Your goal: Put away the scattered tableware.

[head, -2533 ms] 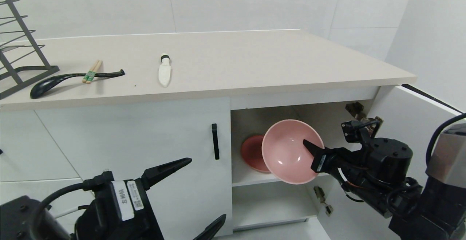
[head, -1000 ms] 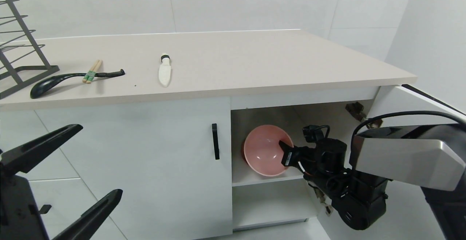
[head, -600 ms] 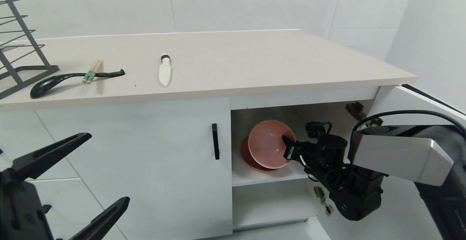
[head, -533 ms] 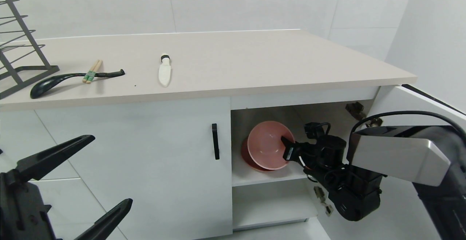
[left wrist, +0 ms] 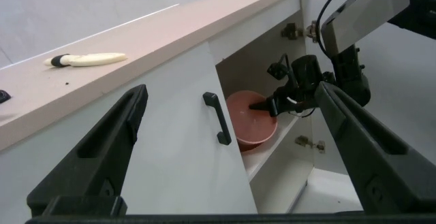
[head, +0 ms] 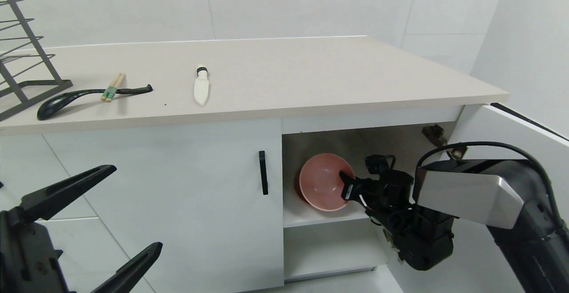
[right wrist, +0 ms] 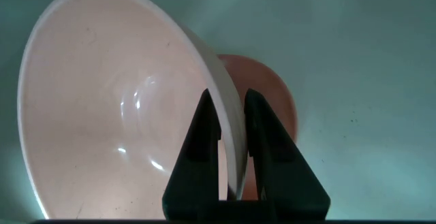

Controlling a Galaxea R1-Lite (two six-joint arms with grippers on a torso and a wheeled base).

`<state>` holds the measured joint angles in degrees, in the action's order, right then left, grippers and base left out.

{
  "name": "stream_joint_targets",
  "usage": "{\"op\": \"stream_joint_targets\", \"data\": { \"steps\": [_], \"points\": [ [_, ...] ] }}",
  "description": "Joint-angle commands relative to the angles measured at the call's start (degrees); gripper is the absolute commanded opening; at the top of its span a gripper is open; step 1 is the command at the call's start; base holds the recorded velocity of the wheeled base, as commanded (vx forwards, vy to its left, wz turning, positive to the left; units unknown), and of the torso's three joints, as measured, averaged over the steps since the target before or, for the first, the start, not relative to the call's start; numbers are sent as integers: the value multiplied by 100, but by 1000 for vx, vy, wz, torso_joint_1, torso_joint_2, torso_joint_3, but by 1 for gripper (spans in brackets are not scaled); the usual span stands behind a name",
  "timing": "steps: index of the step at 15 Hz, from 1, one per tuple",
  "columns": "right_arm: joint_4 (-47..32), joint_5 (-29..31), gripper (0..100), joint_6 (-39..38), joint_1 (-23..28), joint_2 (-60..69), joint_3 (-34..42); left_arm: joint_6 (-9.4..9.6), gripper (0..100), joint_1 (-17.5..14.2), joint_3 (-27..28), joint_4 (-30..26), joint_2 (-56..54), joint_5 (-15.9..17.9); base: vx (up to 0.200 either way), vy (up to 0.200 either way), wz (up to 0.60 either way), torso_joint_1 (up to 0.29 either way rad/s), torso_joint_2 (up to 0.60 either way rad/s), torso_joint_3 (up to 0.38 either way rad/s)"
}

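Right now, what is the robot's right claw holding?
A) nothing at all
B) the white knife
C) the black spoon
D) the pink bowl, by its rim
D: the right gripper is pinched on the rim of the pink bowl inside the open cupboard, while the black spoon and the white knife lie on the countertop.

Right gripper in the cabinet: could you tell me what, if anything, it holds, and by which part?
The right gripper grips the pink bowl by its rim, one finger inside, one outside. The left gripper is open and empty.
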<state>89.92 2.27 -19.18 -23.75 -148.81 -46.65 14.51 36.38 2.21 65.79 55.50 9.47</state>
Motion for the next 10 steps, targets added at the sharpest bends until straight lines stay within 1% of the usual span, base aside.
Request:
{"op": "stream_joint_targets", "data": {
  "steps": [1,5,10],
  "points": [
    [8,2,0,-7,-25,-175,-125,8,100,1,-1,4,31,2,0,0,0,0,0,0],
    [8,2,0,2,-33,-306,-371,26,100,1,-1,4,13,2,0,0,0,0,0,0],
    [8,2,0,2,-25,-315,-441,26,100,1,-1,4,13,2,0,0,0,0,0,0]
  ]
}}
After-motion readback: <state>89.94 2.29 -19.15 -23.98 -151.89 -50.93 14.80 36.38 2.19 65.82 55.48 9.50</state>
